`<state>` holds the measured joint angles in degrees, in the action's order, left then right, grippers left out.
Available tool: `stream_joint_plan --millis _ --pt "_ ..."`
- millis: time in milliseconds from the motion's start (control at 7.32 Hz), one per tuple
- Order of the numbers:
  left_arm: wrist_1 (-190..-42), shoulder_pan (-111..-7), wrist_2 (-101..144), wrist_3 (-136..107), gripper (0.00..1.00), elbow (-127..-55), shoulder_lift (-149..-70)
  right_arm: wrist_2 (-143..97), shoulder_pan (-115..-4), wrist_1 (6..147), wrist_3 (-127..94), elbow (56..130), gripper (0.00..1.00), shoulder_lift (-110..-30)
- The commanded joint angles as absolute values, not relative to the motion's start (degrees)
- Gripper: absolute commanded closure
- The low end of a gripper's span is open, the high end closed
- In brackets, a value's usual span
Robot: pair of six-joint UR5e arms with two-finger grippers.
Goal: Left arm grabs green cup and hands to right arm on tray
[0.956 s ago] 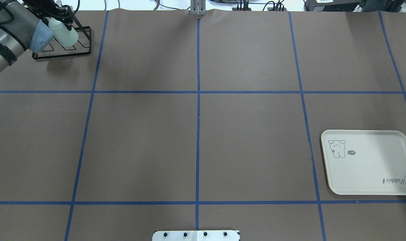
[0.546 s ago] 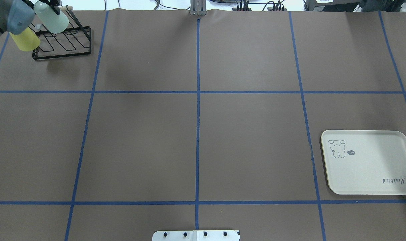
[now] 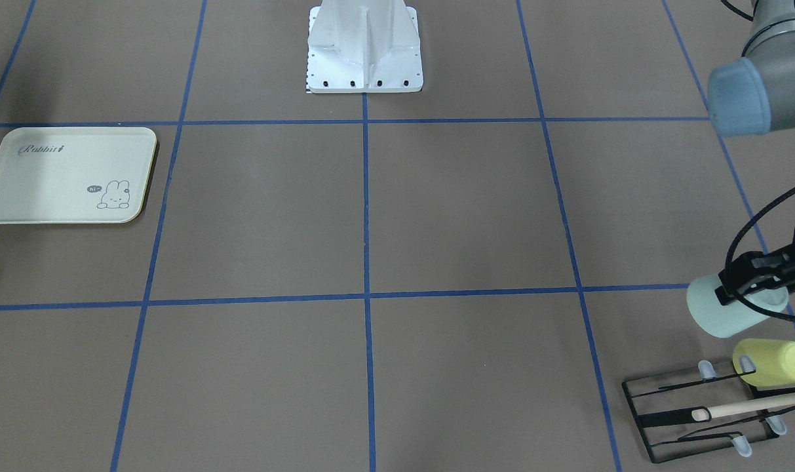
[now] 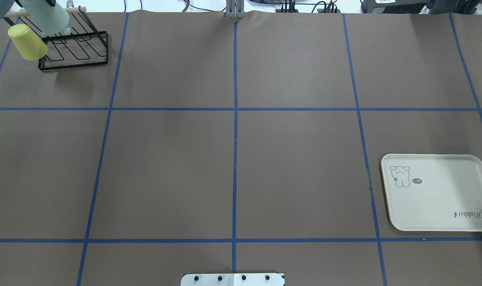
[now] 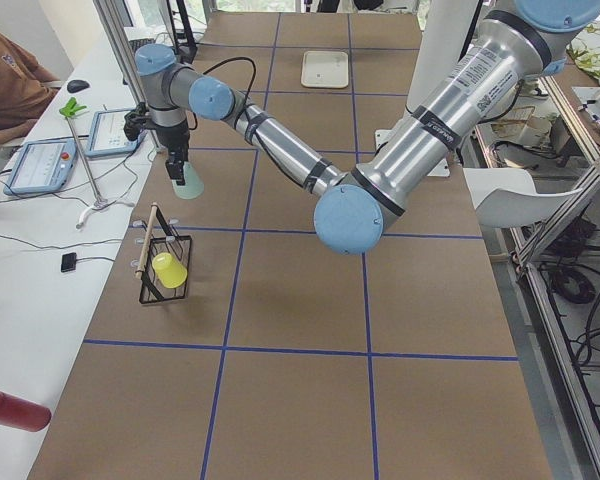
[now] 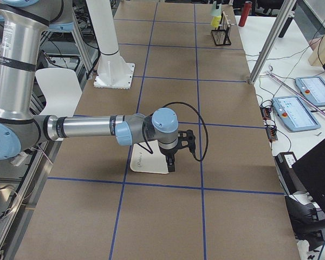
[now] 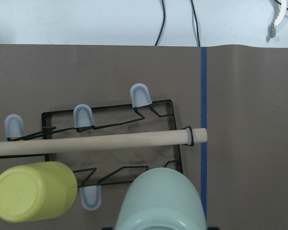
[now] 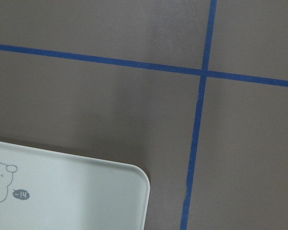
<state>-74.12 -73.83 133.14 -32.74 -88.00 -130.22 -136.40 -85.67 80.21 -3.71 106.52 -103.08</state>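
The pale green cup (image 3: 721, 318) hangs in the air just above the black wire rack (image 3: 659, 419), tilted, with my left gripper (image 3: 743, 288) shut on its sides near the base. In the overhead view the green cup (image 4: 46, 18) sits at the far left corner, and in the left wrist view the green cup (image 7: 161, 203) fills the bottom edge. The cream tray (image 4: 437, 194) lies empty on the right side. My right gripper (image 6: 170, 162) hovers over the tray (image 6: 143, 162); I cannot tell whether it is open or shut. A corner of the tray (image 8: 62, 191) shows in the right wrist view.
A yellow cup (image 3: 774, 362) sits on a prong of the rack (image 4: 76, 51), beside a wooden rod (image 7: 96, 143). The robot's base plate (image 3: 364, 62) stands at mid-table. A person (image 5: 5, 85) sits past the table edge, near tablets and cables.
My left gripper has lifted the green cup off the rack and carried it up and toward the far left corner. The yellow cup, hidden by the arm before, now shows.
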Motion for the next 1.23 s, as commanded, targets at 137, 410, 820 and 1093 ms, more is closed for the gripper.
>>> stream_joint_plan --millis 137,410,820,1093 --pt "-73.8 -65.3 147.2 -61.7 1.00 -99.9 -130.8 -143.3 -85.1 73.8 -4.4 104.1 0.00 -101.7" --pt "-89.5 -56.2 147.0 -85.9 1.00 -103.5 -130.9 -155.5 -84.6 73.4 -9.5 104.1 0.00 -97.9" --pt "-124.3 -47.7 133.8 -118.4 1.00 -98.7 -131.4 -162.3 -80.8 73.0 -19.0 104.3 0.01 -89.3" --pt "-125.2 -45.1 129.7 -118.7 1.00 -97.5 -131.9 -149.2 -75.6 73.3 -19.3 103.6 0.03 -82.8"
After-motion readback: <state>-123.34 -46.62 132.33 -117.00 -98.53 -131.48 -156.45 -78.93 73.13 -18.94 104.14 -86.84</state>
